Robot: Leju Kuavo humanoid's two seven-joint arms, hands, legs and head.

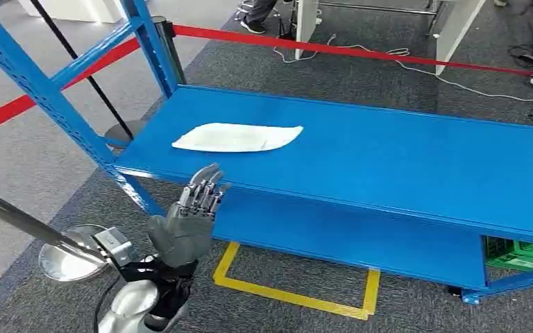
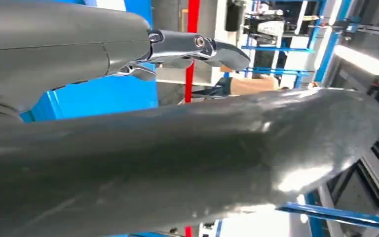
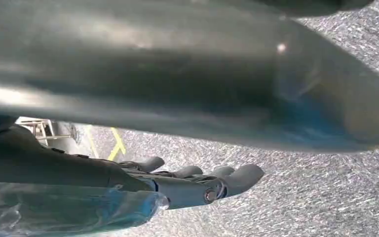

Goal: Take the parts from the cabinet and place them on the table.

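Broad, flat blue rack [image 1: 402,159] of painted sheet steel, smooth and faintly glossy, with perforated angle uprights and a second deck below; speckled grey carpet [image 1: 361,69] underneath, short-piled and coarse; yellow floor tape [image 1: 298,295] in a right-angled outline beside the lower deck; taut red barrier tape [image 1: 361,50] across the back, and a polished round stanchion base [image 1: 66,260] at the near left; corner of a green slatted crate [image 1: 524,253] under the right end.

Left hand [image 1: 191,215] raised in front of the rack's near edge, silver forearm coming up from below, back of the hand towards the head camera; silver-grey fingers straight and close side by side, pointing up and forward, tips just short of the upper deck's rim; nothing in them, thumb standing clear of the fingers in the left wrist view.

Right hand [image 3: 177,185] low over the carpet, fingers stretched out with a slight curl, rounded grey tips in a row; crinkled clear film [image 3: 64,212] with a bluish sheen lying against the hand near its base; cannot tell whether gripped or merely touching.

White pouch [image 1: 236,137] flat on the upper deck towards its left end, well apart from the left hand; long, thin, soft-edged, tapering to a point at the right, matte and slightly creased.
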